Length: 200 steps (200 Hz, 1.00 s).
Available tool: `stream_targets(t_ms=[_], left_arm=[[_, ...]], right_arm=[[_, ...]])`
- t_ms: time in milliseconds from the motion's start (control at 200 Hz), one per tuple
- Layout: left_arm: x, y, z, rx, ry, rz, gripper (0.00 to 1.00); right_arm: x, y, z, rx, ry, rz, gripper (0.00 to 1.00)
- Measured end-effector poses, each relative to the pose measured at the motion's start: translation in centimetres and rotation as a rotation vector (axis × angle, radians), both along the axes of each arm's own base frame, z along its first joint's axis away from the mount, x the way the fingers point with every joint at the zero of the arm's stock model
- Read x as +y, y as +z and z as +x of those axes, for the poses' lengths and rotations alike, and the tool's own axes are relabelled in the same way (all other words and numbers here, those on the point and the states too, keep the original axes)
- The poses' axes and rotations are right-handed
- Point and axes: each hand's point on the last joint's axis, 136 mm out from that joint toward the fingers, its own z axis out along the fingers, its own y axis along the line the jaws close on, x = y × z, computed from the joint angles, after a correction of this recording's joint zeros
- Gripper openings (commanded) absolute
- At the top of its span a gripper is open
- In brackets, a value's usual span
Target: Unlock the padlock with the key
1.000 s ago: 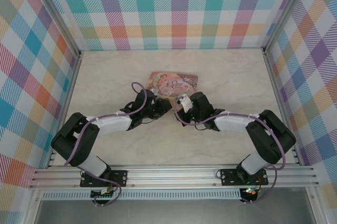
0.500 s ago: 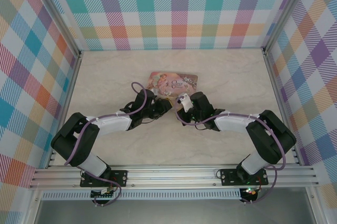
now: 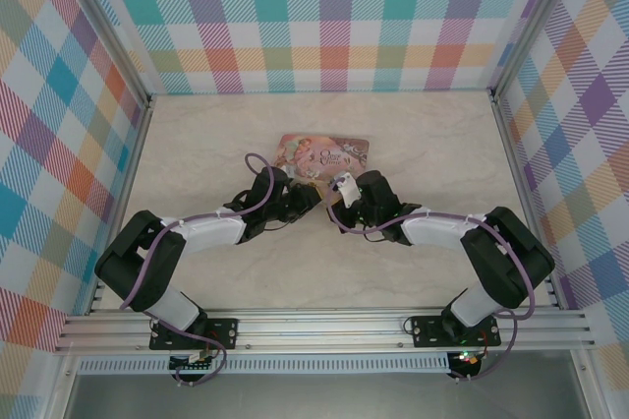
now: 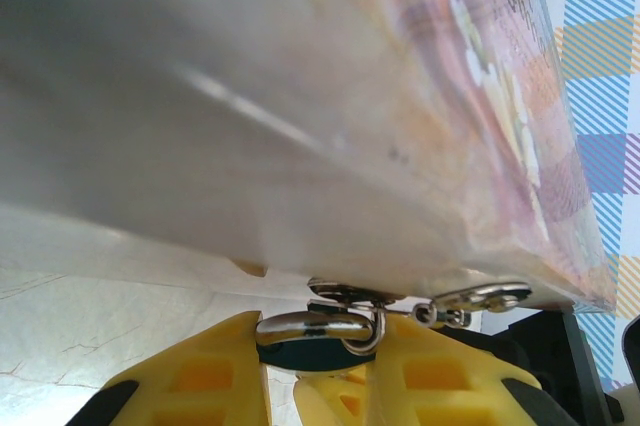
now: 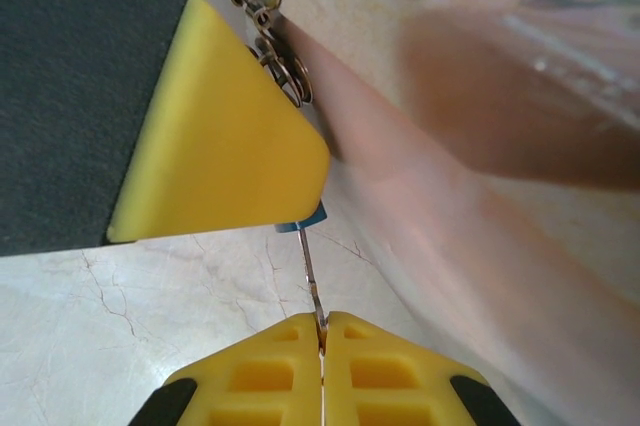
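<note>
Reaching low and inward, left gripper (image 4: 325, 374) clasps the teal silver-shackled padlock (image 4: 320, 326); right gripper (image 5: 322, 341) pinches the thin grey key (image 5: 310, 276).

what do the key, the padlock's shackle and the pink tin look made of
The key: thin dull grey metal, faint sheen. The padlock shackle: polished silvery metal, with bright reflections. The pink tin: probably printed sheet metal, with glossy streak highlights.
</note>
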Motion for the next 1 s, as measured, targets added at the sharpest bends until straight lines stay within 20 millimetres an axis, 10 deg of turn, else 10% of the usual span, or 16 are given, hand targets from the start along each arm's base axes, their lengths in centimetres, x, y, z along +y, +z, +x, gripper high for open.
stream_targets(t_ms=[1000], left_arm=[[0.6,0.4,1.0,-0.021,0.037,0.003,0.1]], right_arm=[[0.9,0.5,2.1,-0.097,0.077,0.041,0.08]])
